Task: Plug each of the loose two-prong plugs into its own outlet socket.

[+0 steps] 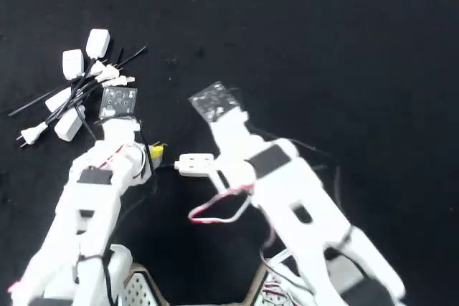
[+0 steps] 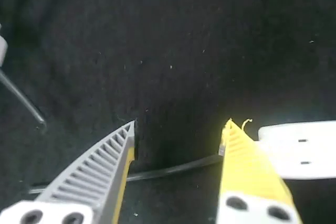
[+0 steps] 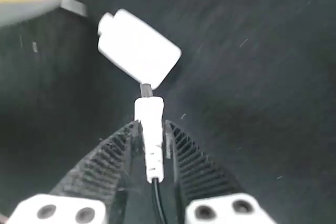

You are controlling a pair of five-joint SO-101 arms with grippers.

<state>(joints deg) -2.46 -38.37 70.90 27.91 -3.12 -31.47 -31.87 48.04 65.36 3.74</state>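
My right gripper (image 3: 151,127) is shut on a white two-prong plug (image 3: 149,140), its black fingers pressing both sides. The plug's front end meets a white outlet socket (image 3: 139,56), with a short dark neck showing between them. In the high view this socket (image 1: 193,165) lies between the two arms. My left gripper (image 2: 180,129) stands open just beside it, grey and yellow fingers wide apart over a black cable (image 2: 173,170), holding nothing. The same socket (image 2: 299,148) lies just outside the yellow finger, two slots facing up.
A tangle of loose white plugs, sockets and black cables (image 1: 79,84) lies at the far left of the black table (image 1: 344,69). Red and white wires (image 1: 215,209) hang under the right arm. The table's right and far parts are bare.
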